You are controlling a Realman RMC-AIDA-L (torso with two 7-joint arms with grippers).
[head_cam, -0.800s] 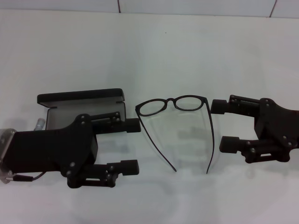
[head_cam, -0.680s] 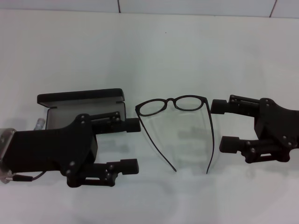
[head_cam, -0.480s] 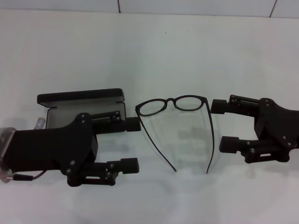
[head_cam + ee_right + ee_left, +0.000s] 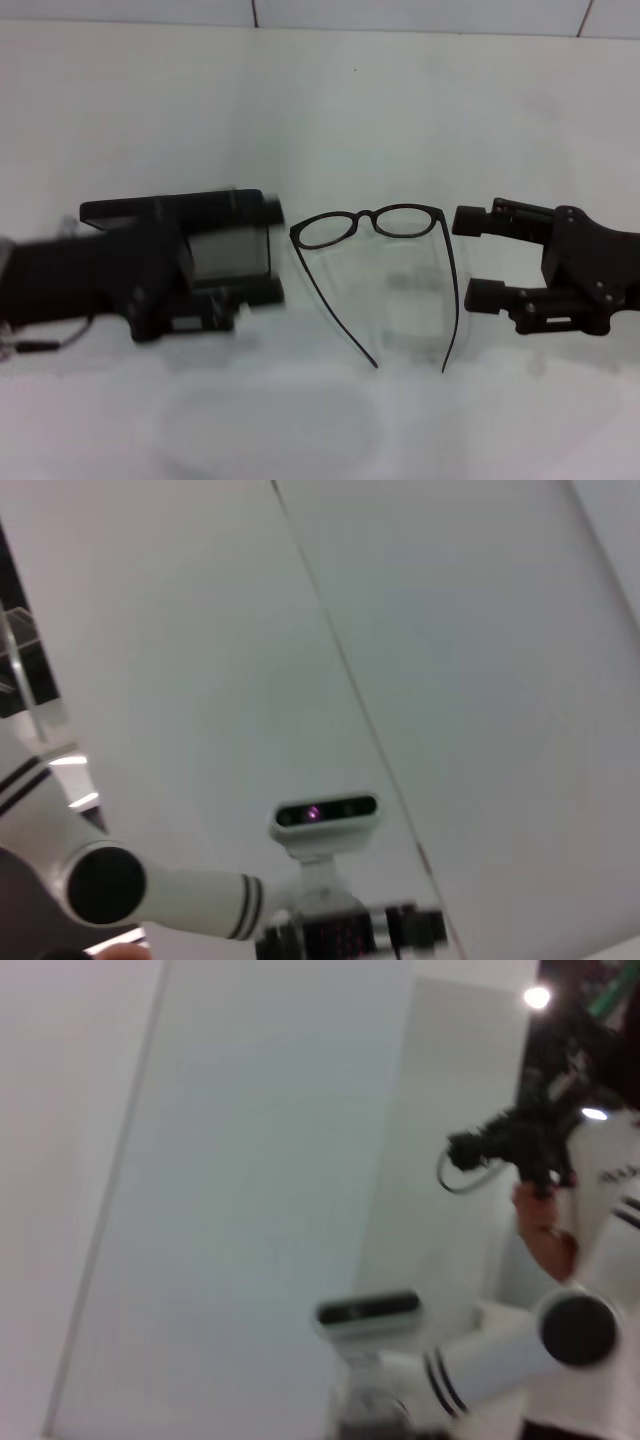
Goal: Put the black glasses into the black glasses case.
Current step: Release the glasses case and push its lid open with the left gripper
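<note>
Your head camera looked forward and down from close above the white desk (image 4: pixel 350 110), with the left arm entering at that view's left and the right arm at its right. Your left wrist camera faced up and away from the desk, toward pale wall panels and your white right arm with its dark bar-shaped wrist camera (image 4: pixel 367 1309). Your right wrist camera likewise pointed upward, showing the left arm with its own wrist camera.
</note>
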